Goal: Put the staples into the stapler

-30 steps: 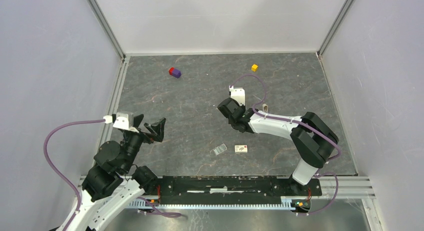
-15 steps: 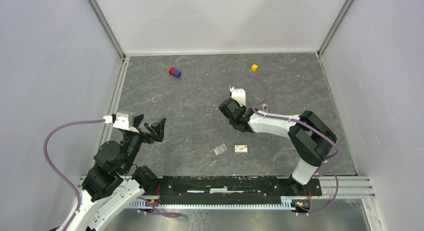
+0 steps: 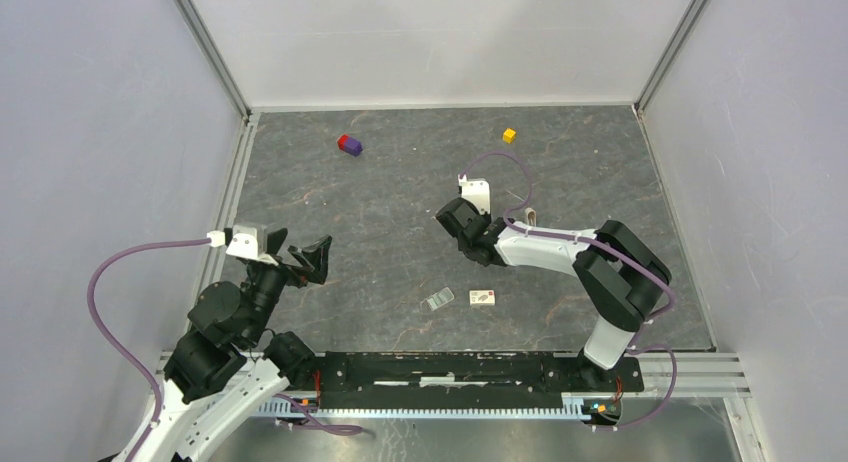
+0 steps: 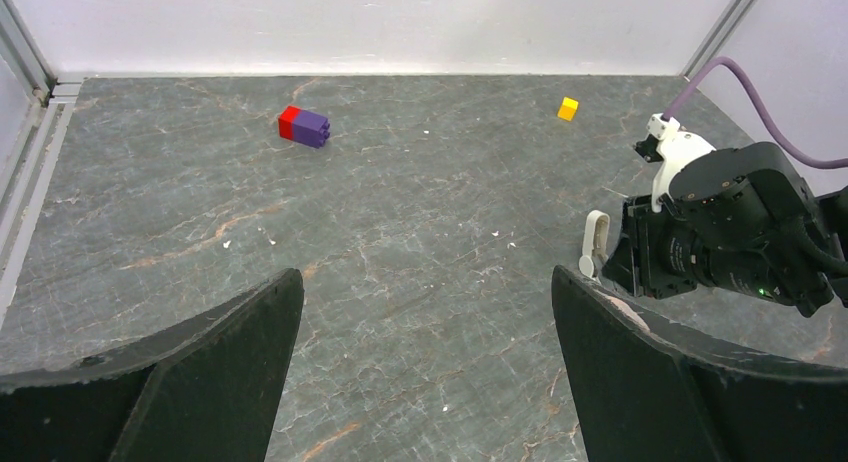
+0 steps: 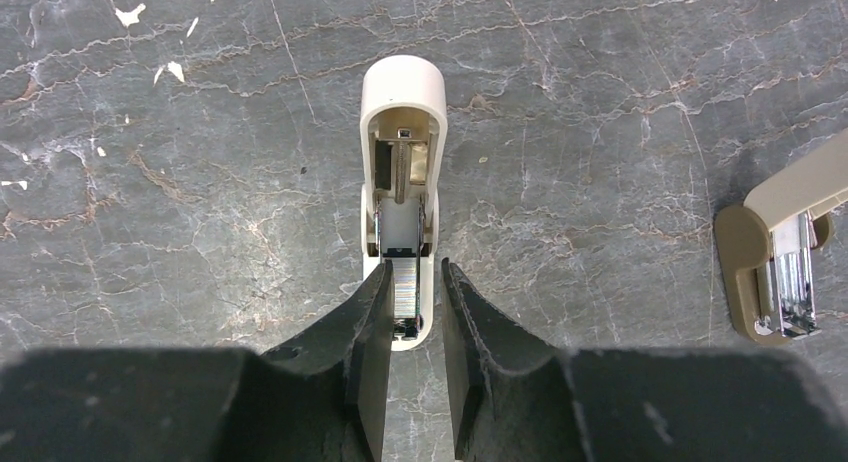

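In the right wrist view the stapler [image 5: 402, 132] lies opened flat on the grey table. Its cream arm points away from me and a shiny strip of staples [image 5: 403, 282] sits in its metal channel. My right gripper [image 5: 415, 267] hangs over the stapler's near end. Its jaws stand a narrow gap apart, either side of the strip, and clamp nothing that I can see. Another cream stapler piece [image 5: 775, 252] with a metal inside lies to the right, also seen from above [image 3: 527, 218]. My left gripper [image 4: 425, 282] is wide open and empty, far off at the left [image 3: 300, 254].
A small staple box [image 3: 483, 298] and a clear plastic piece [image 3: 439, 300] lie near the front middle. A red-and-purple block [image 3: 349, 144] and a yellow cube [image 3: 509, 135] sit near the back wall. Metal rails edge the table on the left and right.
The right arm's elbow has shifted very slightly. Both grippers stay where they were, with the same opening.
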Robot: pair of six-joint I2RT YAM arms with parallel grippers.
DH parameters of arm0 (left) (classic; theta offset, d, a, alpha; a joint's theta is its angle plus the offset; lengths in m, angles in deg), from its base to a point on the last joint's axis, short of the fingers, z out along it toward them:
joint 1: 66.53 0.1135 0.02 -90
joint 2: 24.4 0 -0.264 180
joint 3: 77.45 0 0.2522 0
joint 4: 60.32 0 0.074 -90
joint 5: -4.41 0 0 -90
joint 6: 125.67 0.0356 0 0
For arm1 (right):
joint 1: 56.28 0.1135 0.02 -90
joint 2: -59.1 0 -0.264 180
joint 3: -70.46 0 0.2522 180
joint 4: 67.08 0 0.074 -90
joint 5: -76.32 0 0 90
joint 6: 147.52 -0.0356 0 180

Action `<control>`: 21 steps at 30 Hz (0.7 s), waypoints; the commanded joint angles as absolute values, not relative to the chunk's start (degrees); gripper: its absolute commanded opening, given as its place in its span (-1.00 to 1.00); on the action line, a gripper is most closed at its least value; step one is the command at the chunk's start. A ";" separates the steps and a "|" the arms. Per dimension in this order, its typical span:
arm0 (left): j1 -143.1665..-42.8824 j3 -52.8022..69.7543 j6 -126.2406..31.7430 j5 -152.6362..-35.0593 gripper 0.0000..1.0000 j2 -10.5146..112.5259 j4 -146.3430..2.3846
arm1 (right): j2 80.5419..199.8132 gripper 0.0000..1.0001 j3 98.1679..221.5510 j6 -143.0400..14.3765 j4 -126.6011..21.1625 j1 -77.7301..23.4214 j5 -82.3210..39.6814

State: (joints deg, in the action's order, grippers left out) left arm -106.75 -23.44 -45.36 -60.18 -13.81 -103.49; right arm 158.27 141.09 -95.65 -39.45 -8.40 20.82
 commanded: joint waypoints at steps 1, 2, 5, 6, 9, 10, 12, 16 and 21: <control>-106.61 -23.65 -42.88 -59.31 1.00 -13.10 -100.67 | 154.88 -0.40 141.40 -93.78 -41.22 -8.71 21.31; -106.60 -23.70 -42.88 -59.39 1.00 -12.99 -100.57 | 154.22 -0.39 141.04 -93.13 -41.92 -8.88 21.60; -106.67 -24.05 -43.33 -59.74 1.00 -11.46 -100.50 | 152.59 -0.36 139.00 -90.17 -45.45 -9.88 21.24; -106.63 -23.60 -43.55 -59.51 1.00 -10.70 -101.11 | 152.20 -0.34 138.28 -89.76 -46.40 -10.29 21.03; -106.60 -22.53 -43.93 -57.72 1.00 -8.46 -102.44 | 151.99 -0.29 136.28 -88.75 -50.24 -11.13 18.90; -106.60 -22.48 -43.85 -57.55 1.00 -8.17 -102.48 | 152.49 -0.28 136.33 -88.65 -50.21 -11.33 18.73; -106.65 -22.61 -43.84 -57.72 1.00 -8.39 -102.46 | 153.30 -0.27 136.60 -88.34 -50.26 -11.58 18.32; -106.63 -23.35 -43.58 -57.65 1.00 -9.63 -101.62 | 154.41 -0.27 136.50 -88.07 -50.94 -12.06 17.35; -106.60 -23.50 -43.40 -57.66 1.00 -9.24 -101.32 | 154.73 -0.27 135.97 -87.98 -51.69 -12.47 16.63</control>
State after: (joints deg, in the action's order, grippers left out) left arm -106.75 -23.68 -45.36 -58.69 -9.31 -103.51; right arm 154.40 136.78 -88.70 -49.28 -12.10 17.22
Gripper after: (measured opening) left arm 0.996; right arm 0.365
